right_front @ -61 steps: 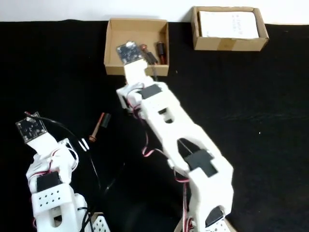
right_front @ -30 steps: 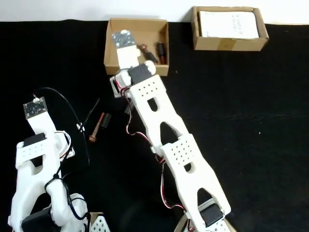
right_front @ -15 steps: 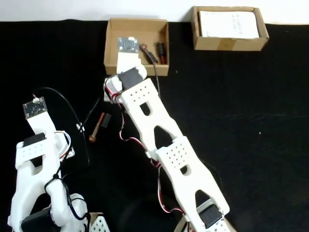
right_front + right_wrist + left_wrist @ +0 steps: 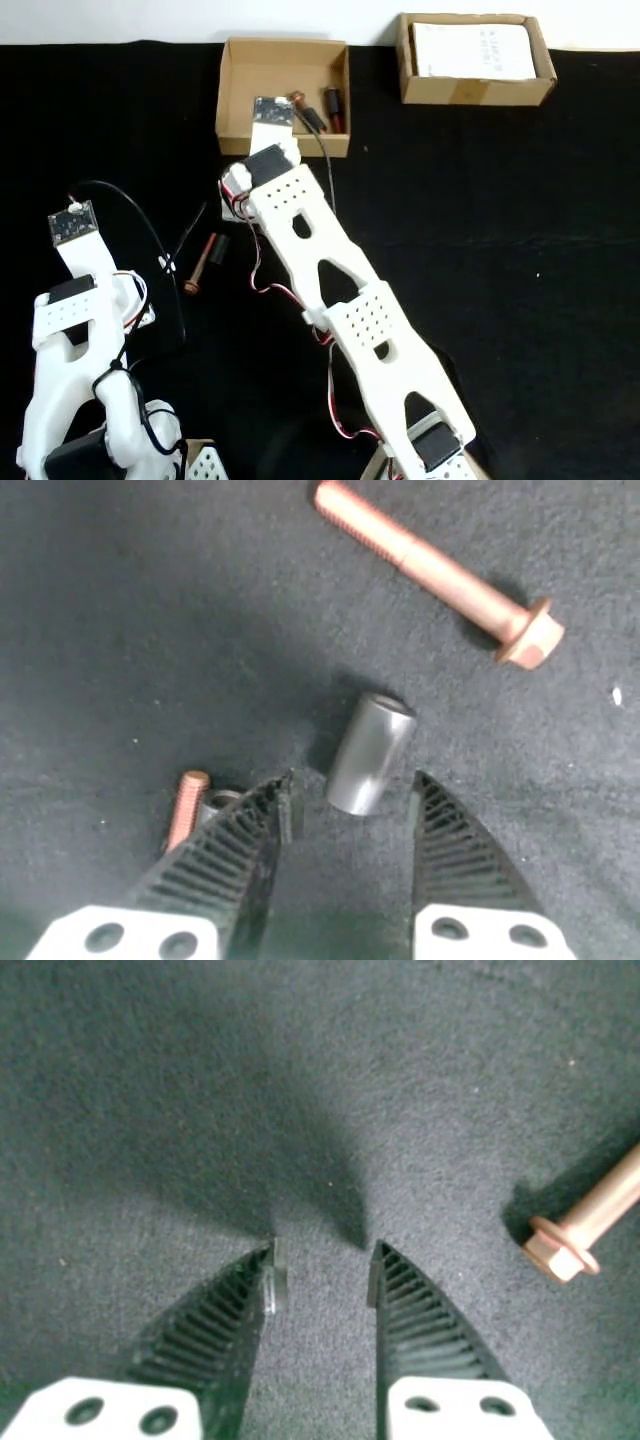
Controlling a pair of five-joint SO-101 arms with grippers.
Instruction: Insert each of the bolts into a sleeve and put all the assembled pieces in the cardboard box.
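Observation:
A grey sleeve [image 4: 370,752] lies on the black cloth, its near end between the tips of my open right gripper [image 4: 352,792]. A loose copper bolt [image 4: 440,575] lies just beyond it. Beside one finger is another bolt tip next to a second sleeve [image 4: 192,808]. From above, the bolt [image 4: 198,268] and the sleeve [image 4: 219,247] lie left of the right arm [image 4: 300,230]. The cardboard box [image 4: 235,100] at the back holds two dark pieces [image 4: 330,105]. My left gripper [image 4: 325,1260] hangs open over bare cloth, with the bolt head [image 4: 558,1250] off to one side.
A second cardboard box [image 4: 475,90] holding white paper stands at the back right. The left arm [image 4: 75,310] stands at the near left with a black cable [image 4: 150,245] looping over it. Bare cloth covers the right half of the table.
The right arm has drawn back from over the cardboard box and come down toward the sleeve on the cloth. The left arm changed posture two seconds ago and has kept still since.

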